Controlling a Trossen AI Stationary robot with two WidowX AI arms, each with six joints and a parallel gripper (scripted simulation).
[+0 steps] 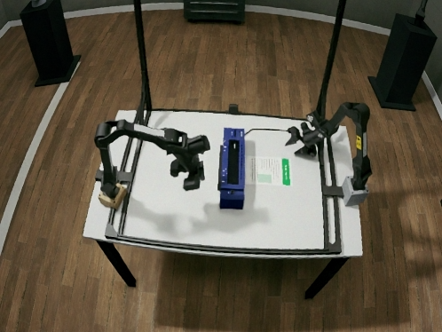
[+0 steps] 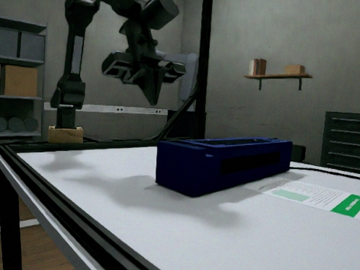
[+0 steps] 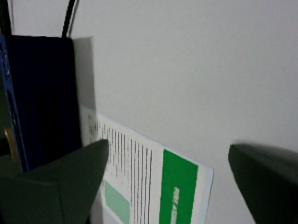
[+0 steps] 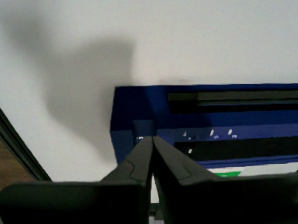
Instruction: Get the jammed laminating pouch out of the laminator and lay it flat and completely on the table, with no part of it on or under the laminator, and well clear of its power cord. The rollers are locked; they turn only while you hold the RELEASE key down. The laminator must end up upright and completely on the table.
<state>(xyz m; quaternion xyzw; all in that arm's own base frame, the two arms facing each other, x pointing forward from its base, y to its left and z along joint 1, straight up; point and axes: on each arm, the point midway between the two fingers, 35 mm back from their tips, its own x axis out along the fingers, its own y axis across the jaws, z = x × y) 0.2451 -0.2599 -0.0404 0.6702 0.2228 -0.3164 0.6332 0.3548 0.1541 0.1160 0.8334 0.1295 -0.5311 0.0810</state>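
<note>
The blue laminator (image 1: 232, 166) stands upright in the middle of the table. It also shows in the exterior view (image 2: 224, 164), the left wrist view (image 3: 40, 100) and the right wrist view (image 4: 210, 125). The pouch (image 1: 271, 170), white with a green band, sticks out of one long side and lies on the table; it also shows in the exterior view (image 2: 314, 196) and the left wrist view (image 3: 145, 185). My left gripper (image 1: 302, 144) is open and empty, in the air beyond the pouch's green end (image 3: 170, 155). My right gripper (image 1: 193, 182) (image 2: 152, 97) (image 4: 151, 143) is shut on nothing, raised off the laminator's other side, fingertips pointing at its near end.
The black power cord (image 1: 266, 130) runs from the laminator's far end along the back of the table toward my left gripper; it also shows in the exterior view (image 2: 325, 170). Black frame rails (image 1: 330, 195) edge the table. Small keys (image 4: 210, 134) sit on the laminator's top.
</note>
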